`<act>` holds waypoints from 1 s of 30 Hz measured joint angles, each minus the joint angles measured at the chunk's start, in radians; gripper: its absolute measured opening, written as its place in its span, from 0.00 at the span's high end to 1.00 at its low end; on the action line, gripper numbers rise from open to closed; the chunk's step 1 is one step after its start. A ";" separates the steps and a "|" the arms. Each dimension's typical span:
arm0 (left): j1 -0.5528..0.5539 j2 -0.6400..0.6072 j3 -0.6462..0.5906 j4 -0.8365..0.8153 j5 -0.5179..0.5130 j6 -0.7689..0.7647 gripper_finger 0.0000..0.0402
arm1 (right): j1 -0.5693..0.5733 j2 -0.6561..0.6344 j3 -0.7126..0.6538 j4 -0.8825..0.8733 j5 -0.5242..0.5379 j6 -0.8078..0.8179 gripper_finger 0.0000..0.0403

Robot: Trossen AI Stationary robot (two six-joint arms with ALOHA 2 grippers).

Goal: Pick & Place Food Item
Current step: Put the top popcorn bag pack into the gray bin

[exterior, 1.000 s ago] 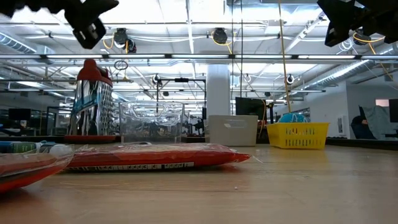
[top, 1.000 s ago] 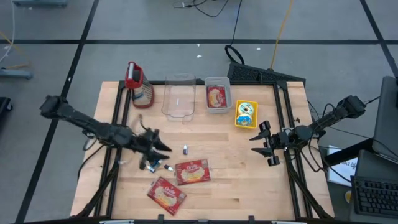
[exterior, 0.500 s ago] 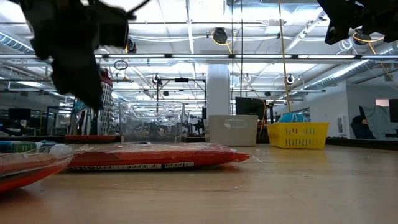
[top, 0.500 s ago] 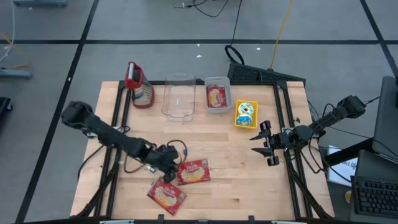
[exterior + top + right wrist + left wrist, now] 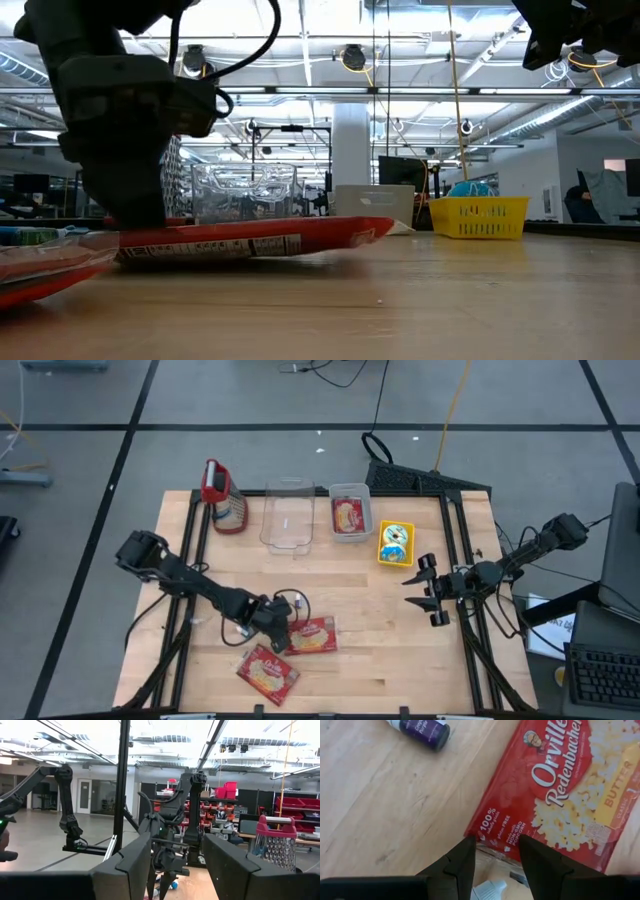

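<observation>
A red popcorn packet [image 5: 314, 636] lies near the table's middle front. It also shows in the left wrist view [image 5: 555, 785] and the low view [image 5: 250, 240]. My left gripper [image 5: 283, 626] is low at the packet's left end, its fingers open on either side of that edge [image 5: 496, 845]. A second red packet [image 5: 268, 671] lies flat nearer the front edge. My right gripper [image 5: 425, 592] hangs open and empty above the table's right side, and shows in its own wrist view [image 5: 177, 855]. My left gripper meets the packet's left short edge [image 5: 492, 842], near one corner. The open fingers slant down from the table's left and stand across that edge. The packet's left end is on the table under the gripper. Its right end [image 5: 370, 230] is tipped up off the wood.
A small purple bottle [image 5: 420, 727] and a white cap [image 5: 487, 890] lie by the packet. At the back stand a cheese grater [image 5: 224, 497], a clear container [image 5: 288, 515], a white bin [image 5: 349, 491] with a packet in it, and a yellow basket [image 5: 396, 544].
My left gripper has gone toward the table's right and near edges and down onto the popcorn packet's left end. The packet lay flat before. Its right end has now tipped up while its left end stays down.
</observation>
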 joint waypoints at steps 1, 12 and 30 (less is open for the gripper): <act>0.000 0.003 0.000 0.001 0.000 0.009 0.62 | 0.000 0.000 0.000 0.000 0.000 0.000 0.58; 0.006 0.000 -0.001 -0.003 -0.025 0.072 0.62 | 0.000 0.000 0.000 0.000 0.000 0.000 0.58; 0.066 -0.145 -0.003 -0.060 -0.081 0.067 0.62 | 0.000 0.001 0.000 -0.001 0.000 0.007 0.58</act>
